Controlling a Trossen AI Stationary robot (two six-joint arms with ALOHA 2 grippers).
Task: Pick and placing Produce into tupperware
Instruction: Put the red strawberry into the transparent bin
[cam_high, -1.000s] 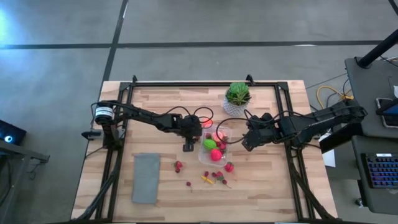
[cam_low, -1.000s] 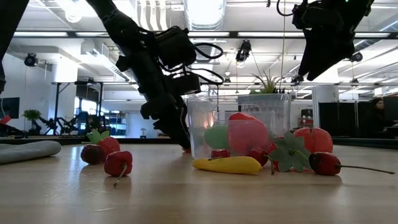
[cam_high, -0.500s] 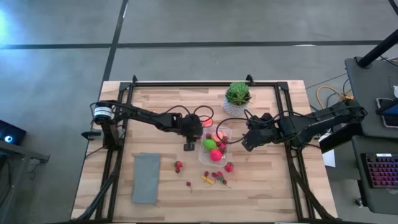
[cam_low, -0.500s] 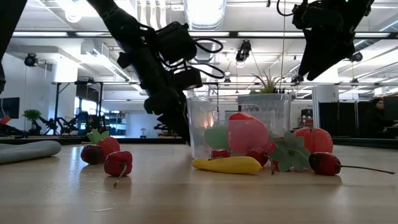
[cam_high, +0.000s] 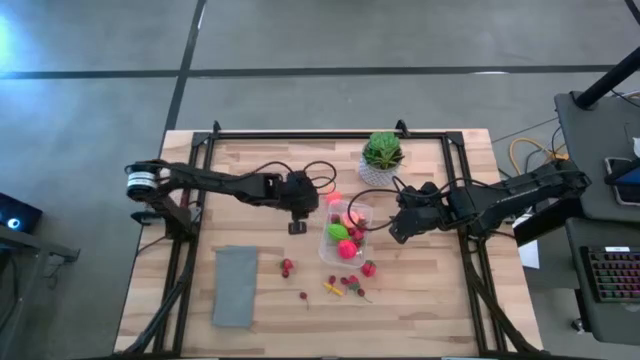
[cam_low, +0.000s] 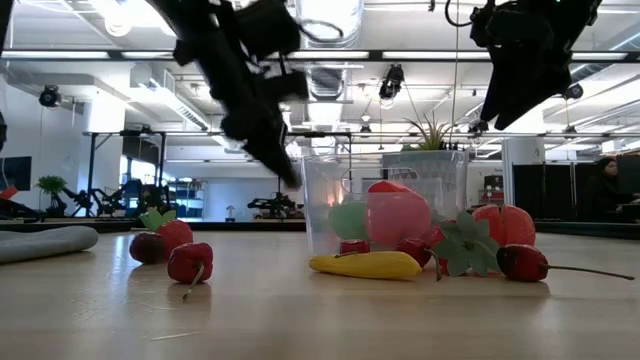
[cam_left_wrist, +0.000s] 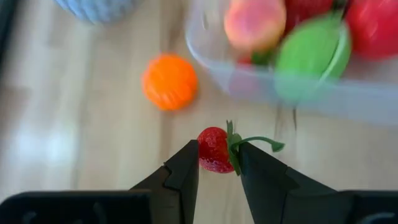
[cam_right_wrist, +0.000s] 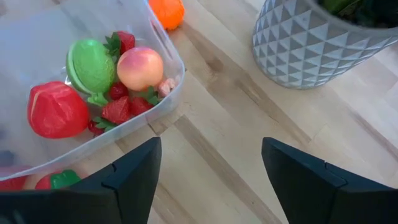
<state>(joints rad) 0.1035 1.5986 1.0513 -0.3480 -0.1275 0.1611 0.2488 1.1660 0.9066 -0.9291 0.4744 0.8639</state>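
The clear tupperware stands mid-table holding a green piece, a peach, a red fruit and small berries. My left gripper hangs just left of the tub, shut on a small strawberry. An orange ball lies on the wood by the tub's far left corner. My right gripper hovers open at the tub's right side with nothing between its fingers. More produce lies loose near the front: berries, a yellow piece, a red fruit. My left gripper pinches the strawberry between its two fingertips, one finger on the red body and the other against the green leaf cap. The fingers slant down from the table's left. The berry is lifted clear of the wood.
A potted green plant in a white pot stands behind the tub, close to my right gripper. A flat grey cloth lies at the front left. Black frame rails run along the table's sides.
My left gripper has risen from the tabletop beside the tub's left wall and drawn back a little toward the table's left; in the low view its fingers now hang well above the wood.
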